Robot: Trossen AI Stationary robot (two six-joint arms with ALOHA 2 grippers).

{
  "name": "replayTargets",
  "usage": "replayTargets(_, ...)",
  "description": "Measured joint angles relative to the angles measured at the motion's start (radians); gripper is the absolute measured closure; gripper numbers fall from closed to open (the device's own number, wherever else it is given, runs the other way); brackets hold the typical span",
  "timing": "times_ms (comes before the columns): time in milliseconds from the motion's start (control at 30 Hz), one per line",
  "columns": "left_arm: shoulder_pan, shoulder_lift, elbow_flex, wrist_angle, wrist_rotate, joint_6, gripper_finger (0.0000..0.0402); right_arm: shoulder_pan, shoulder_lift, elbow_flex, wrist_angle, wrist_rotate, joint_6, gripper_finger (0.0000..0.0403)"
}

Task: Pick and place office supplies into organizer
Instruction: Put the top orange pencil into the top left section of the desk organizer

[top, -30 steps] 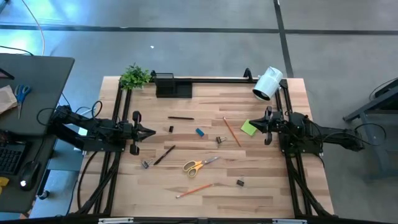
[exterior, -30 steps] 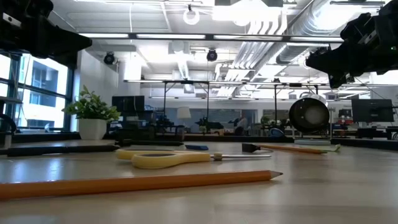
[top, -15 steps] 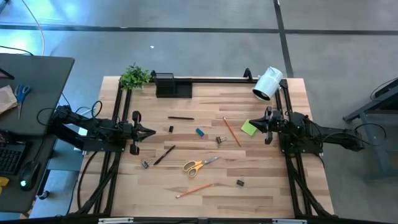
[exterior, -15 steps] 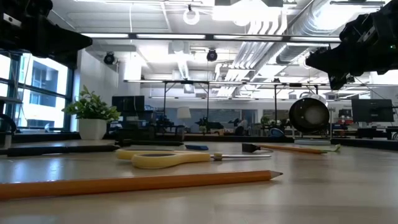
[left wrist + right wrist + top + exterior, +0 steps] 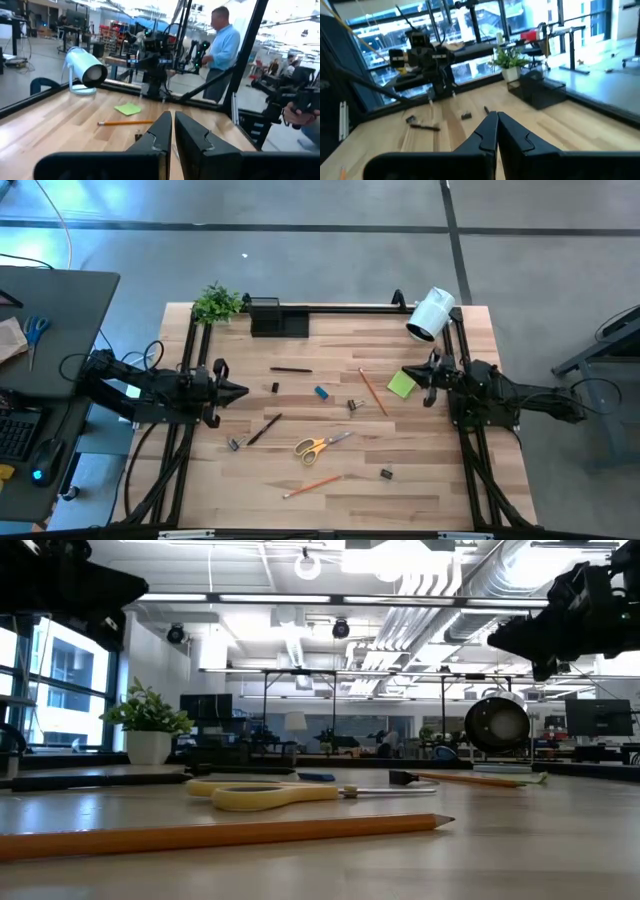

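The office supplies lie loose on the wooden table: yellow-handled scissors, two orange pencils, two black pens, a lime-green sticky-note pad, a small blue block and several black binder clips. The black organizer stands at the far edge, left of centre. My left gripper hangs shut above the table's left side, pointing level toward the right. My right gripper hangs shut above the right side, over the sticky-note pad, pointing left. Neither touches anything.
A small green plant stands at the far left corner beside the organizer. A white desk lamp stands at the far right corner. A black frame runs along the table's edges. A person stands beyond the right edge.
My left gripper has turned a little and risen slightly. My right gripper has swung slightly toward the far edge. Nothing on the table has moved.
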Motion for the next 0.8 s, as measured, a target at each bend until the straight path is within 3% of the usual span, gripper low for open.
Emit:
replayTargets(100, 0.000, 0.000, 0.000, 0.010, -0.024, -0.005, 0.0389, 0.008, 0.030, 0.000, -0.008, 0.019, 0.025, 0.0381)
replayTargets(333, 0.000, -0.001, 0.000, 0.008, -0.087, 0.024, 0.0389, 0.062, 0.146, 0.000, 0.025, 0.197, 0.039, 0.0330)
replayTargets(500, 0.000, 0.014, -0.008, 0.001, -0.141, -0.084, 0.0389, 0.132, 0.262, 0.003, 0.140, 0.305, -0.018, 0.0297)
replayTargets(800, 0.000, 0.031, -0.010, 0.021, -0.174, -0.020, 0.0389, 0.293, 0.554, 0.138, 0.156, 0.433, -0.025, 0.0288)
